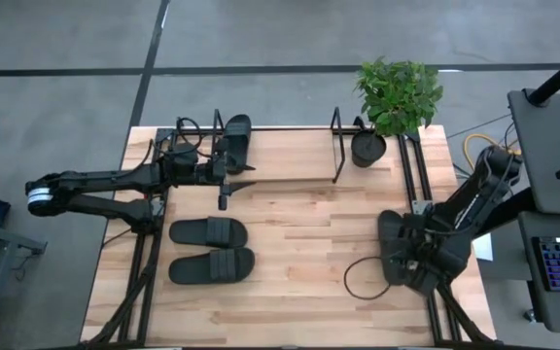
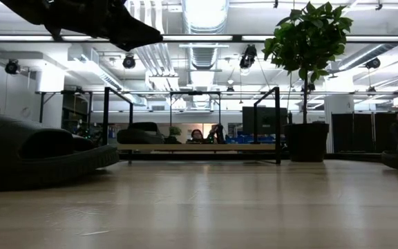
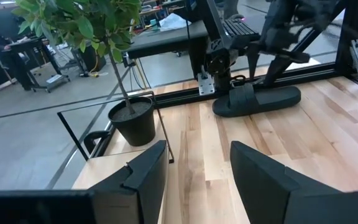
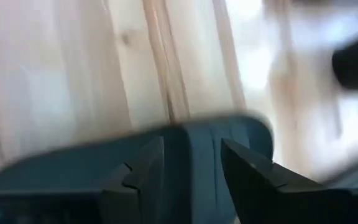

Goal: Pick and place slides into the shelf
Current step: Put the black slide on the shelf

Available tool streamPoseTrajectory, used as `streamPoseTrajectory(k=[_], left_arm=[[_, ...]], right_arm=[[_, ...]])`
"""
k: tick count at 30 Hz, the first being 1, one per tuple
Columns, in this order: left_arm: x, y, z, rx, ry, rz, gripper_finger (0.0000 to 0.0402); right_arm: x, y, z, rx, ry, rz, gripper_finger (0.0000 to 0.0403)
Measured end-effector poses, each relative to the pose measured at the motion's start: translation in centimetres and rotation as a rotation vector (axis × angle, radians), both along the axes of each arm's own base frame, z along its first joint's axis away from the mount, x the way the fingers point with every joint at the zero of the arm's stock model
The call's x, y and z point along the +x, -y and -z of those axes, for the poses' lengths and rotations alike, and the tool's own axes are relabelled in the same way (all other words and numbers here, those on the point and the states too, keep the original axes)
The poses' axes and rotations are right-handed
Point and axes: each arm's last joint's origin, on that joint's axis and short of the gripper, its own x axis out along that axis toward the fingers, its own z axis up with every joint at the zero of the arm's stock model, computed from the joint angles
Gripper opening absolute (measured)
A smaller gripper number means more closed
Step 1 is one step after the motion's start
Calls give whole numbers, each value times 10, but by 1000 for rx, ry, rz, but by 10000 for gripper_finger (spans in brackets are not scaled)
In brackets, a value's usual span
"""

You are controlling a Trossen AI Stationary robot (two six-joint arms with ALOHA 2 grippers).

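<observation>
One black slide (image 1: 233, 136) lies in the shelf (image 1: 338, 146) at the far side, on its wooden base board (image 2: 199, 147). Two more slides (image 1: 209, 231) (image 1: 212, 264) lie side by side on the table at the near left. Another slide (image 3: 257, 99) lies flat on the table at the right. My right gripper (image 1: 406, 255) is over this slide, pointing steeply down, fingers apart (image 4: 191, 146). My left gripper (image 1: 236, 185) hangs open (image 3: 197, 149) in front of the shelf's left part, holding nothing. My right gripper has its fingers (image 4: 142, 168) at the slide (image 4: 191, 162), coming from above. The picture is blurred, and I cannot tell whether they touch it. The slide's sole lies on the table.
A potted plant (image 1: 367, 148) stands at the shelf's right end. A loop of dark cable (image 1: 363, 277) lies on the table near the right arm. Black frame rails run along the table's left and right edges. Bare wood lies between the two arms.
</observation>
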Motion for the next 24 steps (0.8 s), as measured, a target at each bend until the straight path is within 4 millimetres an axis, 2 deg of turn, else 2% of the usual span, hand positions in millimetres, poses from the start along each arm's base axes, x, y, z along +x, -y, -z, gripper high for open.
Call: streamPoseTrajectory(k=[5, 11, 17, 24], left_arm=[[0, 0, 0, 0, 0, 0, 163], [0, 0, 0, 0, 0, 0, 163], [0, 0, 0, 0, -1, 0, 163], [0, 0, 0, 0, -1, 1, 163]], right_arm=[[14, -13, -3, -143, -82, -153, 168], [17, -18, 5, -277, -308, -118, 169], [14, -21, 12, -237, -346, -96, 169], [9, -14, 18, -210, -351, -66, 169]])
